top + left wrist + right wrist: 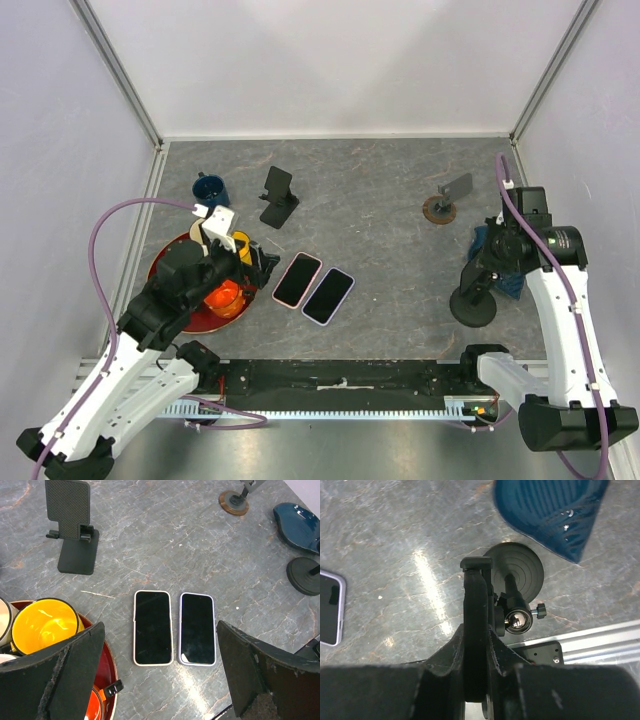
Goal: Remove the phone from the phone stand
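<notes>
On the tabletop's (400, 250) right side, toward four o'clock, the right gripper (476, 647) is clenched on the edge-on plate of the black round-based phone (475, 595) stand (516, 569); the left gripper (160, 652), released, hangs well apart.

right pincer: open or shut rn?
Shut on the phone stand's plate. In the right wrist view, the right pincer clamps both faces of the edge-on slab with no gap; the rest of the stand sits right behind it.
</notes>
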